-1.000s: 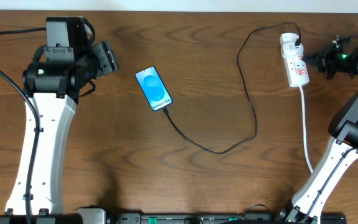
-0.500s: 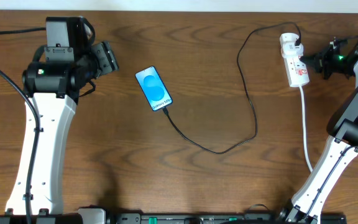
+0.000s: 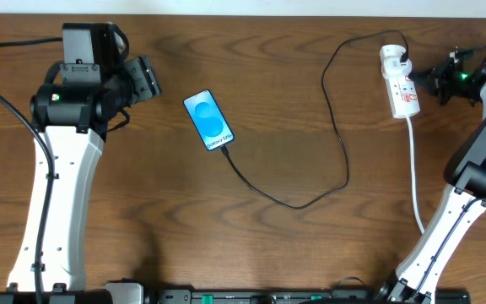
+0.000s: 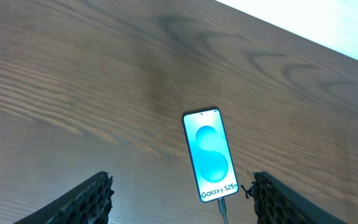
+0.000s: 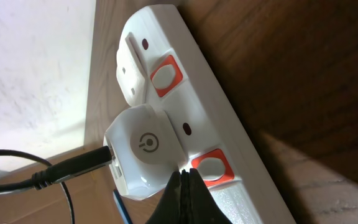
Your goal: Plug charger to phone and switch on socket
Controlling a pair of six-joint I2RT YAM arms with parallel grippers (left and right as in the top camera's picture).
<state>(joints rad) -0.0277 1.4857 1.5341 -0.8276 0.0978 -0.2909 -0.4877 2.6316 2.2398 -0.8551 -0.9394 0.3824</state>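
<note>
Hovering at red switch (image 5: pixel 209 167) with right claw (image 5: pixel 182 180) pinched shut; left claw (image 4: pixel 182 196) wide, empty. Risk: slipping off switch, shoving loose socket (image 5: pixel 229 124), yanking charger (image 3: pixel 344 160) free.

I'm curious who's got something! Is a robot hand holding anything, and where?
Nothing is held. The left gripper is open and empty near the phone; the right gripper is pinched shut on nothing, beside the socket's red switch.
</note>
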